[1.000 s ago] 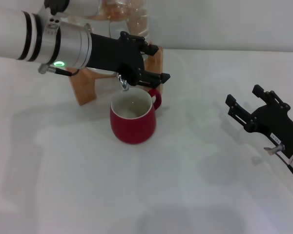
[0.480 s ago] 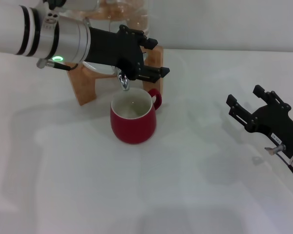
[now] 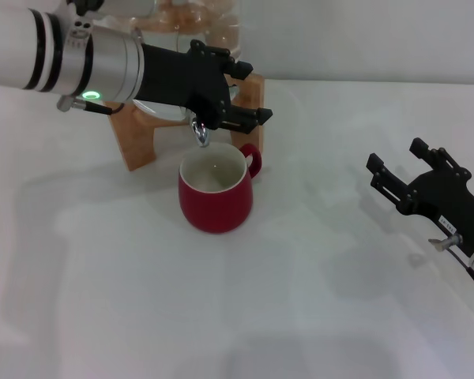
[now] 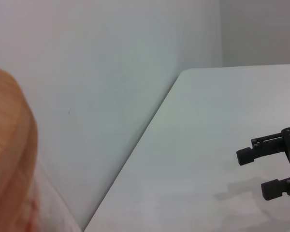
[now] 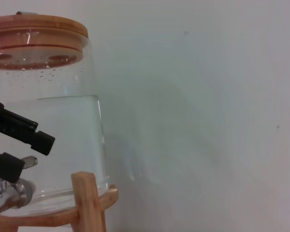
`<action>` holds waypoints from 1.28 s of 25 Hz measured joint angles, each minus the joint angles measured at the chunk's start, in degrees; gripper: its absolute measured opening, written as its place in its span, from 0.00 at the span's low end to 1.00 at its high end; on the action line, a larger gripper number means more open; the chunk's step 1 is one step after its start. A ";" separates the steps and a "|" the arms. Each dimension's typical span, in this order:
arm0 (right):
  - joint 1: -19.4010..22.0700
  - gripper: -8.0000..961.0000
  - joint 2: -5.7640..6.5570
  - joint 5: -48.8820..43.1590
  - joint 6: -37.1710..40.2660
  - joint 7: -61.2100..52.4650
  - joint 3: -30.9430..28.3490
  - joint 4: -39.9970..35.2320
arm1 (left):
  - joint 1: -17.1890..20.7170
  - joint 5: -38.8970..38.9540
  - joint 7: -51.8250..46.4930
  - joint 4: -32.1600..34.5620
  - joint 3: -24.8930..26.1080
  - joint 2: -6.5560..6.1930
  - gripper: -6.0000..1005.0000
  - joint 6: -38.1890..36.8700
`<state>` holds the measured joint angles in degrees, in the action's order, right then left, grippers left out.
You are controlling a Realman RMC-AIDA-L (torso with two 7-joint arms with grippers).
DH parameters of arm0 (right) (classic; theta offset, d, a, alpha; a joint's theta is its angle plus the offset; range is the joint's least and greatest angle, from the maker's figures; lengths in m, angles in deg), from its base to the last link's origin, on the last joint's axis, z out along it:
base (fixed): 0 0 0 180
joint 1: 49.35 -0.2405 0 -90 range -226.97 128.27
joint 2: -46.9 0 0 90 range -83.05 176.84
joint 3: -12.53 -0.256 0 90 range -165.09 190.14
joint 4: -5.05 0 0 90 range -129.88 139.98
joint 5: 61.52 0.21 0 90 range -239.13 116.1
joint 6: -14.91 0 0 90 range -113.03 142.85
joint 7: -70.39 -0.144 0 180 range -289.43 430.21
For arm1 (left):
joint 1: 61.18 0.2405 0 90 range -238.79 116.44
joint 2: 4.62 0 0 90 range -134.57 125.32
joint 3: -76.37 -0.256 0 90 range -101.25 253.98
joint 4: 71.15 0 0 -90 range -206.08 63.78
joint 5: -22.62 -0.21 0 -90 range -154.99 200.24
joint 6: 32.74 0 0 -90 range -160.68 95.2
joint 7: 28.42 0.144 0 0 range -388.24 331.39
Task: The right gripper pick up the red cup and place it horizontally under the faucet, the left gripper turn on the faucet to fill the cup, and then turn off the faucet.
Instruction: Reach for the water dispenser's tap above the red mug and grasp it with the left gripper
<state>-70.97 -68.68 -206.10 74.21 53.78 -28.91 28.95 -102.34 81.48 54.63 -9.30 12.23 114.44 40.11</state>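
The red cup [image 3: 215, 189] stands upright on the white table [image 3: 316, 300], its handle toward the back right, straight under the chrome faucet [image 3: 201, 136]. The faucet sticks out of a glass water jar [image 5: 48, 140] in a wooden stand [image 3: 138, 142]. My left gripper [image 3: 254, 93] is open, its fingers [image 5: 26, 131] spread on either side of the faucet's top [image 5: 9, 192], just above the cup. My right gripper [image 3: 395, 154] is open and empty, low over the table at the right, well away from the cup. It also shows far off in the left wrist view [image 4: 266, 166].
The jar has a wooden lid [image 5: 34, 26] and holds water to about two thirds. A pale wall [image 5: 208, 96] stands right behind the table's back edge. Bare table lies between the cup and the right gripper.
My left gripper has shifted slightly up and back at the faucet. The cup and the right gripper have not moved.
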 joint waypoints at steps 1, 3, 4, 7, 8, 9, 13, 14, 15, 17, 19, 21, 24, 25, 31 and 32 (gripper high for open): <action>0.00 0.84 0.00 0.00 0.00 0.00 0.00 0.00 | 0.00 0.00 0.00 0.00 0.00 0.00 0.75 0.00; 0.00 0.84 0.00 0.00 0.02 0.00 0.03 0.00 | 0.19 -0.03 0.03 0.00 0.00 0.03 0.75 0.00; 0.00 0.84 0.00 0.00 0.02 0.00 0.05 0.00 | 0.27 -0.05 0.06 -0.01 0.00 0.03 0.75 0.00; 0.00 0.84 0.00 0.00 0.03 -0.01 0.12 0.03 | 0.37 -0.06 0.15 -0.14 -0.10 0.03 0.75 0.00; 0.00 0.84 0.00 0.00 0.03 -0.01 0.13 0.04 | 0.41 -0.06 0.15 -0.17 -0.12 0.03 0.75 0.00; 0.00 0.84 0.00 0.00 0.03 -0.01 0.13 0.05 | 0.44 -0.06 0.15 -0.20 -0.14 0.03 0.75 0.00; 0.00 0.84 0.00 0.00 0.03 -0.01 0.15 0.08 | 0.53 -0.14 0.07 -0.28 -0.24 0.03 0.75 -0.02; 0.00 0.84 0.00 0.00 0.03 -0.01 0.17 0.08 | 0.57 -0.14 0.06 -0.29 -0.24 0.03 0.75 -0.02; 0.00 0.84 0.00 0.00 0.03 -0.01 0.21 0.08 | 0.61 -0.15 0.06 -0.30 -0.23 0.03 0.75 -0.03; 0.00 0.84 0.00 0.00 0.08 -0.01 0.28 0.08 | 0.66 -0.15 0.05 -0.31 -0.13 0.03 0.75 -0.05; 0.00 0.84 0.00 0.00 0.18 -0.01 0.31 0.08 | 0.68 -0.15 0.05 -0.33 -0.06 0.03 0.75 -0.07; 0.02 0.84 0.00 0.00 0.32 -0.01 0.34 0.08 | 0.81 -0.15 0.08 -0.33 -0.04 0.03 0.75 -0.14; 0.20 0.84 0.00 0.00 0.34 0.00 0.39 0.11 | 1.06 -0.15 0.21 -0.33 -0.09 0.03 0.75 -0.62; 0.25 0.84 0.00 0.00 0.35 -0.01 0.39 0.16 | 1.09 -0.15 0.23 -0.34 -0.13 0.03 0.75 -0.75; 0.35 0.84 0.00 -0.03 0.44 -0.01 0.39 0.41 | 1.09 -0.21 0.34 -0.43 -0.28 0.03 0.75 -0.79; 0.35 0.84 0.00 -0.04 0.46 -0.01 0.39 0.41 | 1.09 -0.22 0.34 -0.42 -0.33 0.03 0.75 -0.79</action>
<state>-70.62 -68.68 -206.14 74.68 53.78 -28.51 29.36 -101.25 81.26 54.98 -9.72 11.90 114.47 39.32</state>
